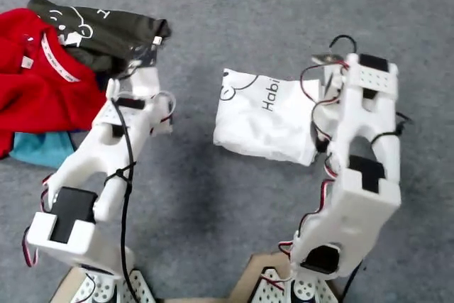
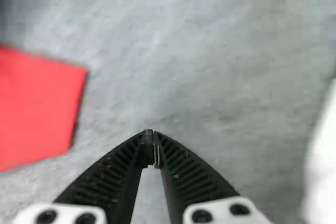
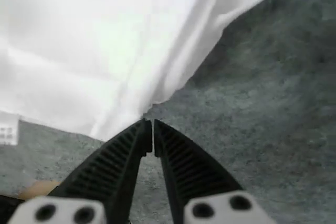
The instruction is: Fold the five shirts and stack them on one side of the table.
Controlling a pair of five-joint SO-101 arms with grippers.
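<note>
With left fingers (image 2: 123, 163) and right fingers (image 3: 123, 153) pressed together, the right should spread, then pinch the white shirt (image 3: 105, 40) edge through all layers.

Soft, even light is falling over the grey table (image 1: 234, 26), and shadows are showing only faintly. The white shirt (image 1: 262, 118), slightly toward 3 o'clock from centre, is glaring brightly.

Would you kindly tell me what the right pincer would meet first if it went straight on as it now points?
Probably the white shirt: the shut right pincer points at its near edge, just ahead of it, though depth is unclear.
</note>
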